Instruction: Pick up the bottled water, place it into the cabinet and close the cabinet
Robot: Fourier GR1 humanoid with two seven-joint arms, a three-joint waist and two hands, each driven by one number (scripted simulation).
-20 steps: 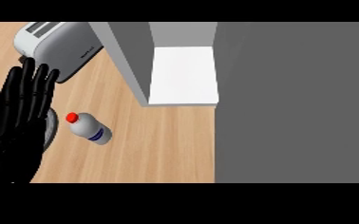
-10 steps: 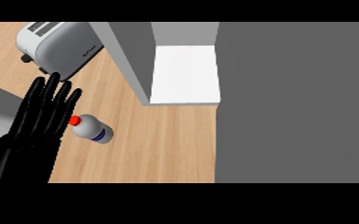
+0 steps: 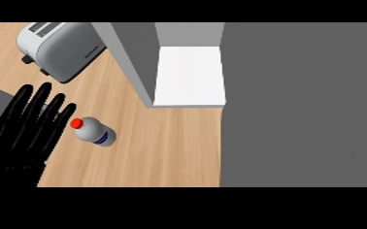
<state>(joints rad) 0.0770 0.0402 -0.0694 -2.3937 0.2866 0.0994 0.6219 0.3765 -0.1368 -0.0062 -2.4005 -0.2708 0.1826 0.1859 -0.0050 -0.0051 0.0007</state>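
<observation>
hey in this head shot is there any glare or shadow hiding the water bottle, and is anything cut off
Head view: flat, even light, no glare on the bottled water, its red cap clear beside the left hand. The toaster is cropped at the top edge, and the left hand runs off the left edge. The cabinet shelf reads plain white.

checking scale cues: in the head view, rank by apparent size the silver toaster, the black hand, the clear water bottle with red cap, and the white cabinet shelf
1. White cabinet shelf
2. Silver toaster and black left hand: look alike, and the hand sits nearer the camera, so unranked
3. Clear water bottle with red cap
</observation>
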